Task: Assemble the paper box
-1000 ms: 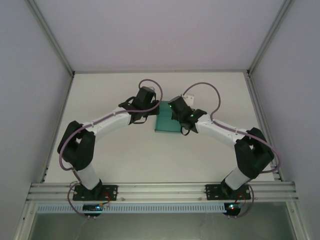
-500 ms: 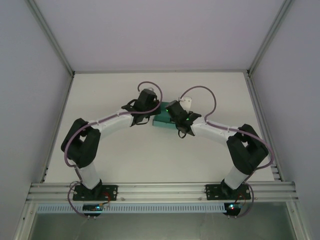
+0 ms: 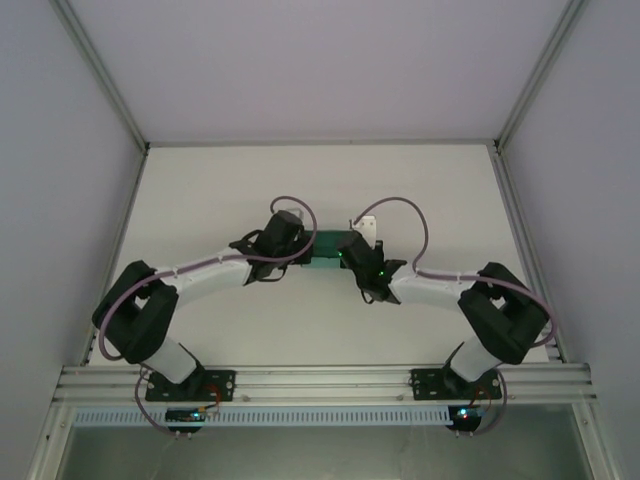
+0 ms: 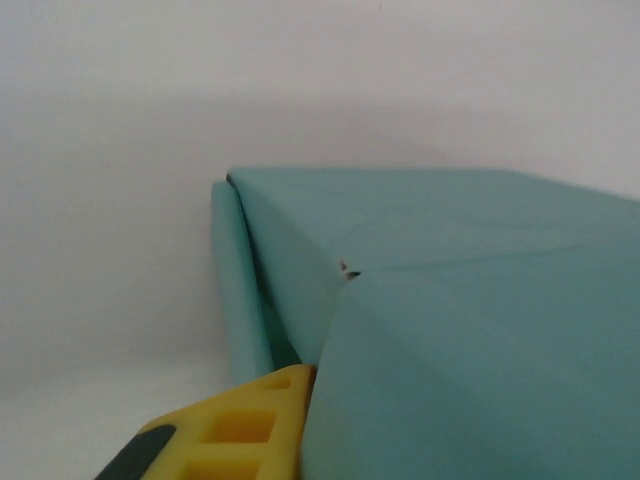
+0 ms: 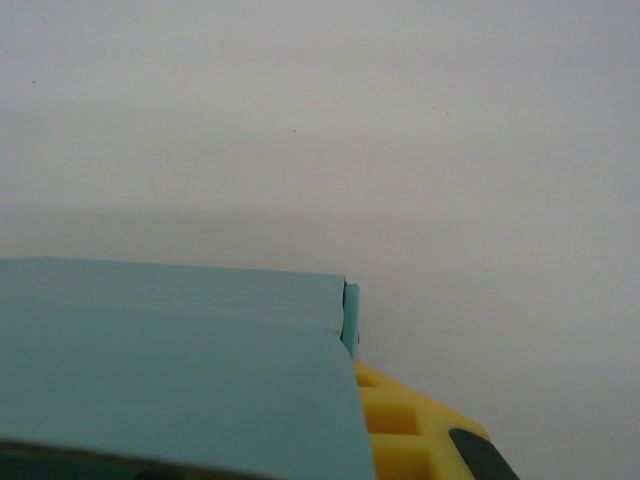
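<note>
desk (image 3: 200, 200): pale and plain, it carries everything you're looking at here.

arms: your left arm (image 3: 200, 272) and right arm (image 3: 440, 285) both reach in low toward the middle of the desk and meet at the box from either side.

paper box (image 3: 328, 243): teal-green card, sitting mid-desk between the two wrists. From above you mostly see a narrow strip of it. In the left wrist view (image 4: 450, 300) it's folded up into a box shape, with a creased top face and a side flap standing a little off the body at the left end. In the right wrist view (image 5: 170, 360) its flat top covers the lower left.

left pincer (image 3: 305, 248): up against the left end of the box. One yellow finger (image 4: 245, 425) pokes out right beside the card's edge. You can't tell how wide it stands.

right pincer (image 3: 347, 250): closed down tight at the right end of the box. Its yellow finger (image 5: 410, 430) sits right against the card edge, but you can't tell whether card is actually pinched.
</note>
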`<state>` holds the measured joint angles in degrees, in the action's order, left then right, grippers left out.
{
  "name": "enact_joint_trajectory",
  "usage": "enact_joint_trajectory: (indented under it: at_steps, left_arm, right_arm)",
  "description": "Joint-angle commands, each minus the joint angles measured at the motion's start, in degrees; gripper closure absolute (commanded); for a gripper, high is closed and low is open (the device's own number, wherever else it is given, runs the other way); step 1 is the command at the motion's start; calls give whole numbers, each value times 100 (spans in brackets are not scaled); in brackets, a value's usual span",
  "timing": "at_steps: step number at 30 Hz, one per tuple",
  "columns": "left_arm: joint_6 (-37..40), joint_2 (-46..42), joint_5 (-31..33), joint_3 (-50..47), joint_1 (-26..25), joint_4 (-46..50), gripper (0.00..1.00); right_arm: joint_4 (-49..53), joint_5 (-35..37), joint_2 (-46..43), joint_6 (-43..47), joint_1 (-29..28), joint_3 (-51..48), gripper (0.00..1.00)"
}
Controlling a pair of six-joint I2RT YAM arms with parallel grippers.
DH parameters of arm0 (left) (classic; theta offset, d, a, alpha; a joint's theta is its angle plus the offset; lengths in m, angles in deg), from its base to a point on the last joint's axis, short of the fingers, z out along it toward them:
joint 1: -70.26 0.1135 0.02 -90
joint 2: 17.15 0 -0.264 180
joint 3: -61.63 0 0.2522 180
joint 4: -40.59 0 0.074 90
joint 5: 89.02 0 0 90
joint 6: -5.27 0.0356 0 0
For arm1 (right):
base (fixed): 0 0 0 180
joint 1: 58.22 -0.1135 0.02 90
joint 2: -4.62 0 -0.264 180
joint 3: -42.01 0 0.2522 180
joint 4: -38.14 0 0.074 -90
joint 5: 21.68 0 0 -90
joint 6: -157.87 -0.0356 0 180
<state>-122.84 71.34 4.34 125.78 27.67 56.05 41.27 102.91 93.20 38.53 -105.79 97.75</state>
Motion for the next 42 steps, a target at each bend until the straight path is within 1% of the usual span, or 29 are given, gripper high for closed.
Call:
enact_joint_trajectory:
  at_steps: [1,3,5,8,11,12,15,18,20,23,25,27,32,36,38,42]
  left_arm:
    - [83,-236,-291,-89,-49,163,73]
    - [94,-375,-324,-61,-65,250,61]
    - [164,-580,-337,-67,-100,347,55]
    - [196,-974,-269,-42,-140,663,37]
    - [133,-1397,-19,8,-164,1170,7]
    - [103,-1529,132,35,-138,1391,0]
    - [81,-1818,383,171,-131,1883,0]
    - [-170,-1983,621,212,-1,2158,0]
    - [-270,-1940,430,201,212,2113,0]
    - [-351,-1628,-212,200,713,1863,0]
    - [-372,-1409,-545,191,949,1668,0]
    - [-199,-1229,-831,169,1093,1405,0]
    - [-123,-756,-1223,-9,1275,967,1]
    - [-223,-487,-1781,-393,1439,143,8]
    - [-277,-391,-1919,-536,1477,-103,14]
    - [-179,-183,-1953,-738,1492,-407,21]
  right_arm:
    - [-137,-400,38,353,-180,-401,98]
    - [-231,-399,53,420,-249,-473,98]
    - [-159,-321,104,395,-307,-470,98]
    - [-132,-235,171,399,-390,-496,98]
    - [-64,-155,213,394,-459,-506,98]
    - [-45,-146,215,394,-471,-489,98]
    - [-91,-110,240,474,-529,-523,98]
    - [-241,-18,267,600,-653,-550,95]
    - [-287,86,289,655,-745,-565,94]
    - [-377,259,348,793,-897,-577,92]
    - [-396,340,388,837,-976,-583,92]
    - [-378,425,428,844,-1047,-575,91]
    - [-538,504,494,943,-1164,-601,88]
    - [-527,532,511,1021,-1236,-588,85]
    - [-482,556,469,1039,-1261,-585,83]
    - [-414,571,265,1038,-1329,-618,80]
